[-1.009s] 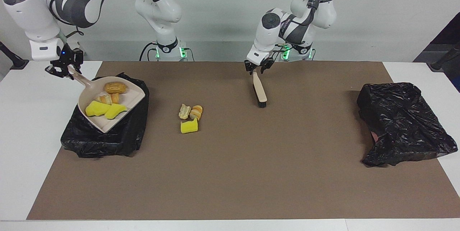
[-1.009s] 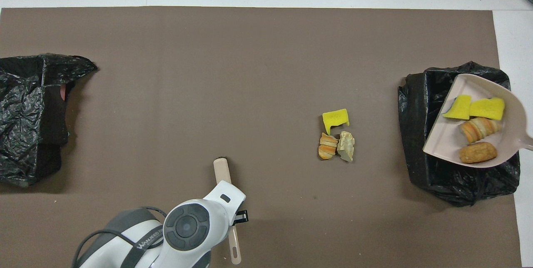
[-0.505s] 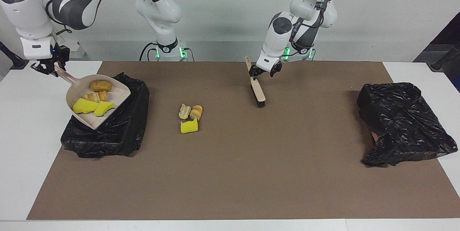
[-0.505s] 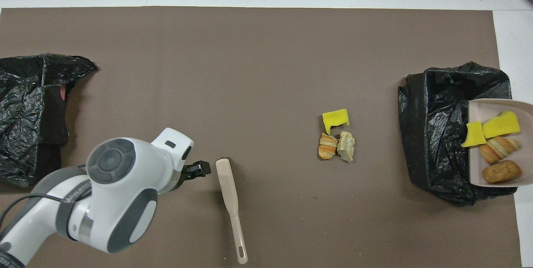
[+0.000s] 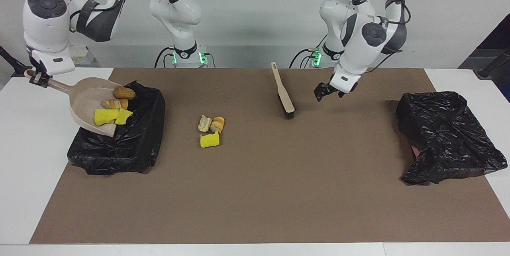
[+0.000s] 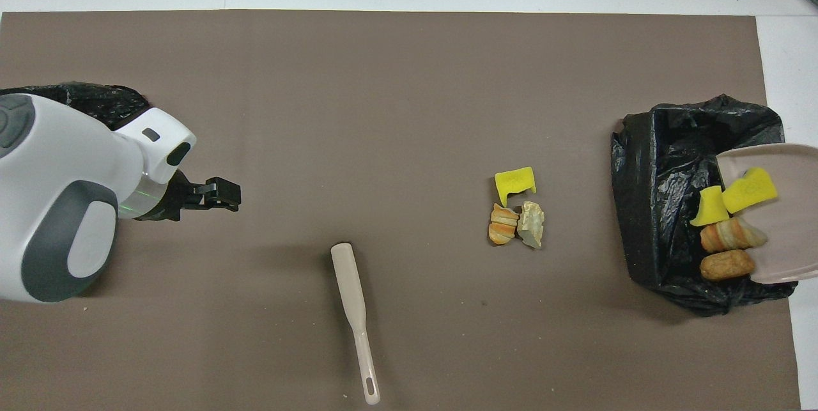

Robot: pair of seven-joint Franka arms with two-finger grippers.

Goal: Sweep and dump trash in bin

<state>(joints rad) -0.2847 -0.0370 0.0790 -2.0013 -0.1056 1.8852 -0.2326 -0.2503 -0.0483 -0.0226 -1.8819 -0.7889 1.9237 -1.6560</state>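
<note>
My right gripper is shut on the handle of the beige dustpan, which tilts lip-down over the black-lined bin at the right arm's end of the table. Yellow sponge chunks and bread-like trash sit near the pan's lip. More trash lies in a small pile on the brown mat. The beige brush lies flat on the mat with nothing holding it. My left gripper hangs open and empty over the mat, off to the side of the brush.
A second crumpled black bag lies at the left arm's end of the table, partly covered by the left arm in the overhead view. The brown mat covers most of the white table.
My left gripper let go of the brush, opened and swung away toward the left arm's end. My right gripper tipped the dustpan steeper; the trash slid toward its lip.
</note>
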